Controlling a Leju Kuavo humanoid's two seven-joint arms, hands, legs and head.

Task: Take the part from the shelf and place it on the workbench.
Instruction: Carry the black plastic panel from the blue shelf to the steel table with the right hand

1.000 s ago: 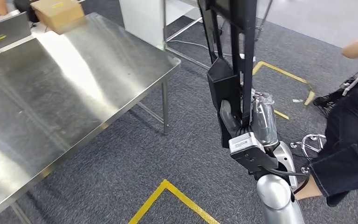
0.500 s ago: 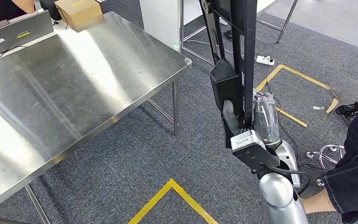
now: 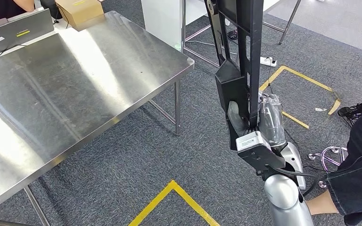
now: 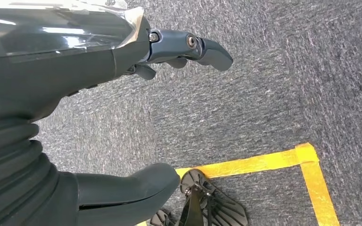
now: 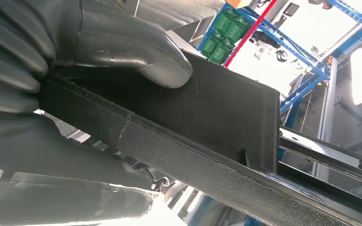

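The long black part (image 3: 239, 61) is held upright in the right hand (image 3: 257, 125), the left hand (image 4: 136, 70) is loose, and the part should next be carried left and laid on the bench (image 3: 75, 80).

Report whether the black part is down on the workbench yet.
Not yet: the right hand grips the black part upright above the carpet, beside the workbench.

Workbench (image 3: 75, 70) left; part (image 3: 238, 61) upright right of it; box (image 3: 79, 12) on far edge.
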